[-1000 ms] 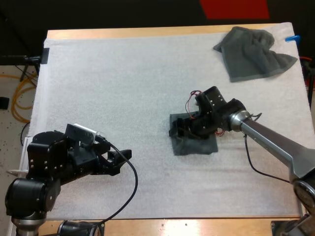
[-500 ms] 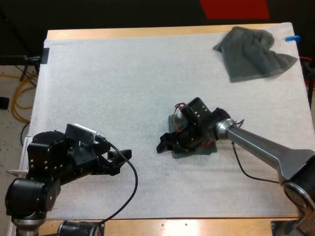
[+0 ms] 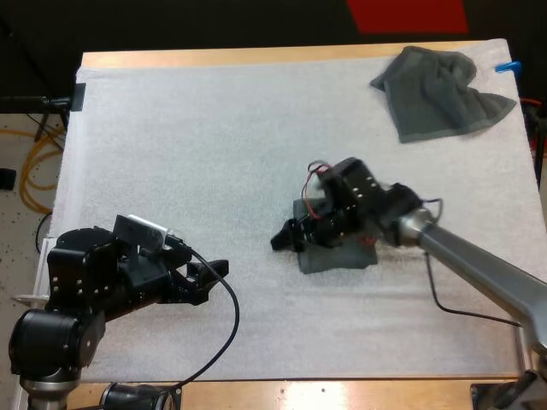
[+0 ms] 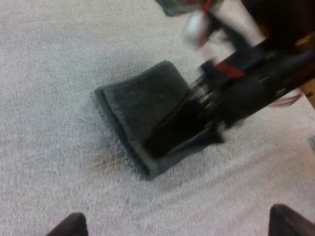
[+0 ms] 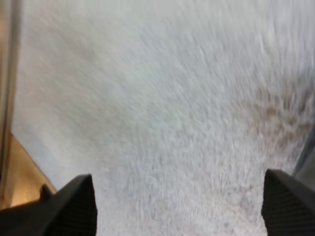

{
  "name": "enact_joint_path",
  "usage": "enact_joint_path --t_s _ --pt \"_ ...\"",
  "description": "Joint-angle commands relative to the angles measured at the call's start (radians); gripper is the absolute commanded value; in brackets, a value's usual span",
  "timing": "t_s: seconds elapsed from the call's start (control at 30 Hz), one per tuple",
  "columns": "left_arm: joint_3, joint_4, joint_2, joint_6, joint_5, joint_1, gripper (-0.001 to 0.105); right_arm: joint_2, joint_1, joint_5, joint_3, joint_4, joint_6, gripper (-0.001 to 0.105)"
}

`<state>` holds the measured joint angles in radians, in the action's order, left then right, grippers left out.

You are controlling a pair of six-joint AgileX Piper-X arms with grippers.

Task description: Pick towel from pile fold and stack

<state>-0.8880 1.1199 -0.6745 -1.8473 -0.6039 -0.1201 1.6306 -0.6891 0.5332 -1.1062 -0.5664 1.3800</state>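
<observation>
A white mat [image 3: 214, 145] covers the wooden table [image 3: 256, 56]. At its far right corner lies the crumpled towel [image 3: 438, 94], dark grey-green and well apart from everything else. Right of the mat's middle sits the folded towel [image 3: 340, 256], a flat square. Our right gripper [image 3: 285, 239] reaches low past this towel's left edge, with its wrist above the cloth. In the right wrist view its fingers [image 5: 74, 209] stand wide apart with bare mat between them, so it is released and grasps nothing. Our left gripper [image 3: 212, 275] hangs over the near left part of the mat, well apart from both towels. In the left wrist view its fingertips [image 4: 288, 223] are spread and clear of any thing, so it too is released. That view looks toward the folded towel, where the right arm's black fingers lie across the cloth; whether they touch it, we cannot tell.
</observation>
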Motion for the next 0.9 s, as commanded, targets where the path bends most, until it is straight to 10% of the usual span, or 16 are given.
enact_joint_path --t_s 0.0,0.33,0.87 --pt "-0.005 -0.016 -0.005 -0.001 -0.007 -0.005 0.07 -0.058 0.003 -0.048 -0.005 -0.007 0.035 0.067" --pt "-0.005 -0.026 -0.089 -0.007 -0.045 -0.005 0.07 -0.387 0.003 -0.269 -0.005 -0.239 0.161 0.067" --pt "-0.005 -0.113 -0.18 -0.042 -0.065 -0.005 0.07 -0.805 0.003 -0.517 -0.005 -0.585 0.056 0.067"
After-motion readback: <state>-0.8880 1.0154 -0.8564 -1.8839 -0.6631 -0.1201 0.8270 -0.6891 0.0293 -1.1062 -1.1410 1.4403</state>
